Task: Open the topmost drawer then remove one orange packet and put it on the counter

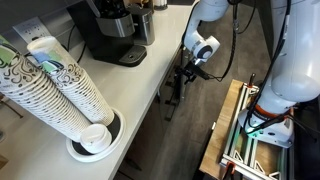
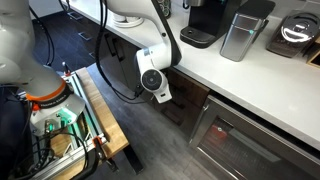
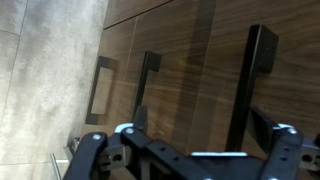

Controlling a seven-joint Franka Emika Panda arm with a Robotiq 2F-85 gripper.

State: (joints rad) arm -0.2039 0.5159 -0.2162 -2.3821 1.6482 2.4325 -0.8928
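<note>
Facing wooden cabinet fronts (image 3: 190,60) with black handles (image 3: 146,85), the gripper (image 3: 188,142) gapes empty below the counter (image 1: 140,85) and coffee machine (image 1: 108,32).

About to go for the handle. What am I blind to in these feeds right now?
- Orange packet: in no view.
- Topmost drawer: wrist view shows three dark handles; which is its own is unclear.
- Fingers: tips spread apart in the wrist view; too small in both exterior views, so open or shut is unclear there.
- Cabinet fronts: hidden under the counter in an exterior view.
</note>
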